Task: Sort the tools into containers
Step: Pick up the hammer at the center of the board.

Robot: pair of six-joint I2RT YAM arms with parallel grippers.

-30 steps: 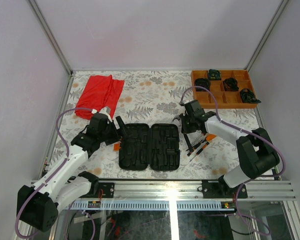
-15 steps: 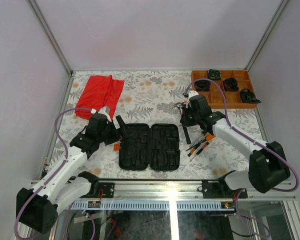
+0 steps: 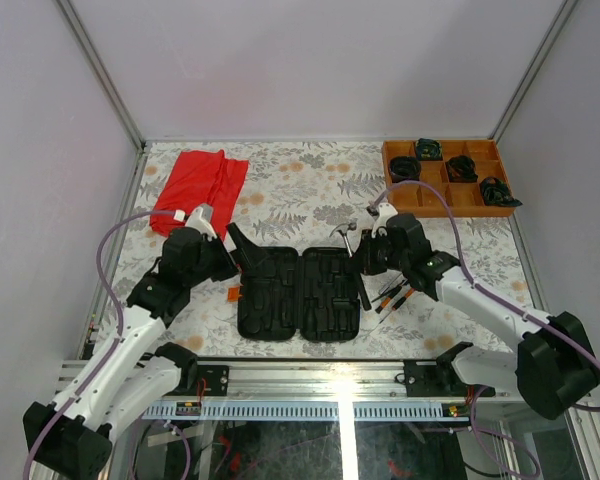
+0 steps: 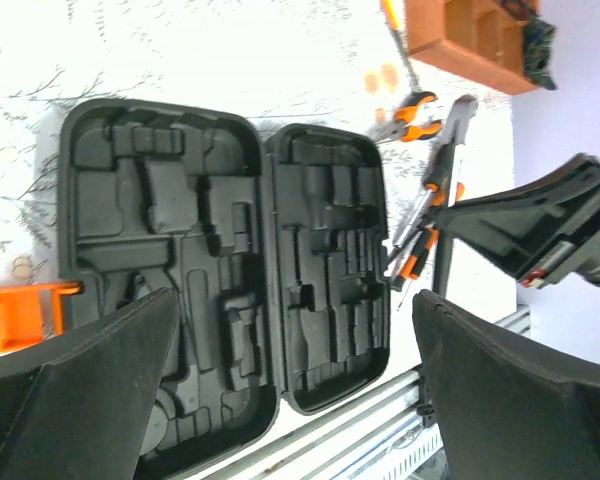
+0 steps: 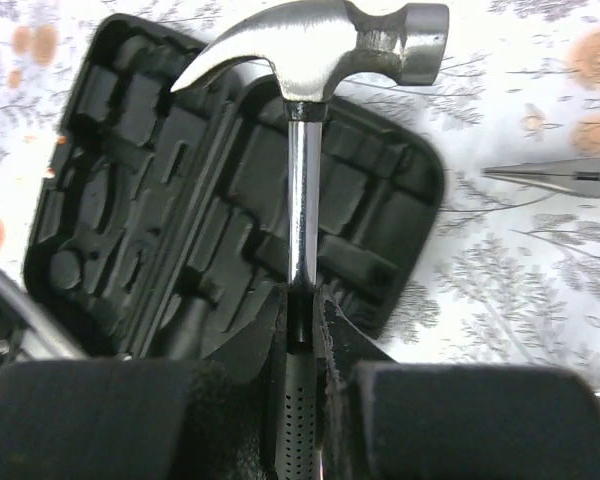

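- The tool case (image 3: 298, 295) is seen lying open and flat at the near edge, between the two arms; its moulded slots look unfilled.
- Just right of it, the screwdrivers (image 3: 395, 293) are left on the table (image 3: 310, 185), with the pliers (image 4: 415, 108) a little farther off.
- The left gripper (image 3: 235, 243) is spread wide with nothing in it, hovering at the case's left half, near the orange latch (image 4: 15, 315).
- The hammer (image 5: 315, 45) is clamped by its shaft in the right gripper (image 5: 300, 320), above the case's right half, head past the far edge.
- The handle should be lined up with the long recess, lowered level, then let go.
- The screwdrivers beside the case could be nudged.
- Far left a red cloth (image 3: 195, 190) and far right a wooden tray (image 3: 448, 210) are well clear.
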